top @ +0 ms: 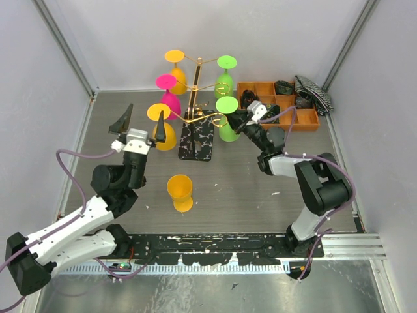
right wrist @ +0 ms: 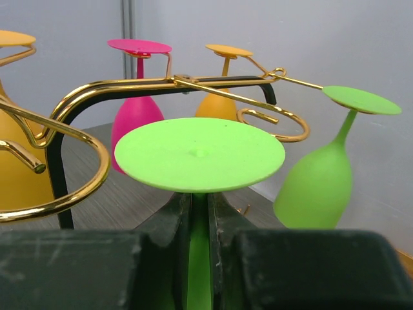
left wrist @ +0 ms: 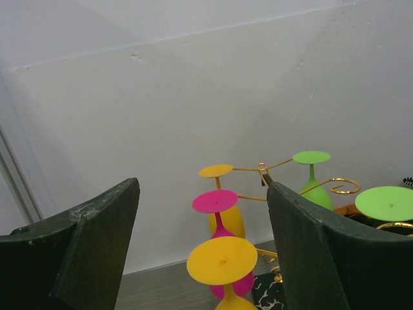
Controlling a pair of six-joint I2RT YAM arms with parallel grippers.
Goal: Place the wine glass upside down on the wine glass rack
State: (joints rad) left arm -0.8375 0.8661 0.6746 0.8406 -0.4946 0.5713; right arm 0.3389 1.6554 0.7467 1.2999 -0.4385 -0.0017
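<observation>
Orange glass (top: 180, 192): smooth plastic, standing on grey streaked table (top: 260, 195).
Left gripper (top: 141, 125): dark wedge-shaped fingers spread wide.
Right gripper (right wrist: 199, 213): fingers pinching thin stem of green glass (right wrist: 200, 154), flat round foot up, just beside rack.
Rack (top: 197, 140): thin gold wire, curled arms, black speckled base.

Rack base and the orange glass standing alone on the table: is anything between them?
Nothing. In the top view, the table is bare between the rack base and the orange glass.
</observation>
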